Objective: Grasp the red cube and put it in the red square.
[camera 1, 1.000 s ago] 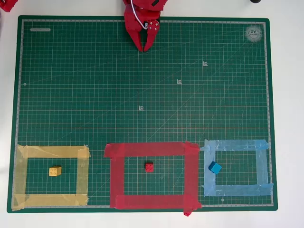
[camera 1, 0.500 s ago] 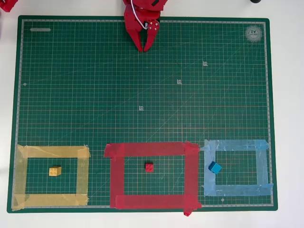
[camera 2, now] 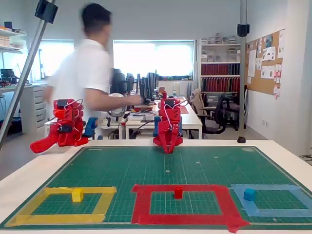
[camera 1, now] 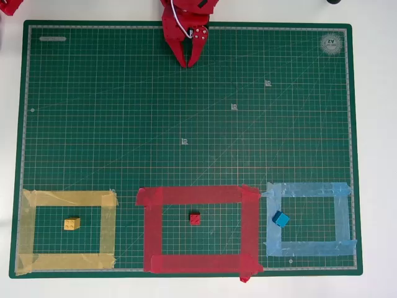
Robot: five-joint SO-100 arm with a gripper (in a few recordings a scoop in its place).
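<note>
Red cube [camera 1: 195, 218] sits inside the red square [camera 1: 153, 230] (studs up), the gripper [camera 1: 187, 62] closed, empty, well apart.

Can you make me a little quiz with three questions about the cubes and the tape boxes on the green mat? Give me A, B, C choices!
1. Where is the red cube?
A. Inside the red square
B. Inside the yellow tape outline
C. In the tool

2. How many little cubes are on the mat?
A. One
B. Three
C. Five

3. How are the tool's fingers?
A. Wide open
C. Closed together, holding nothing
B. Squeezing the blue cube

Answers: 1 A, it sits on the mat inside the red tape. 2 B, one red, one yellow cube, one blue. 3 C, the tips meet at the mat's far edge.
</note>
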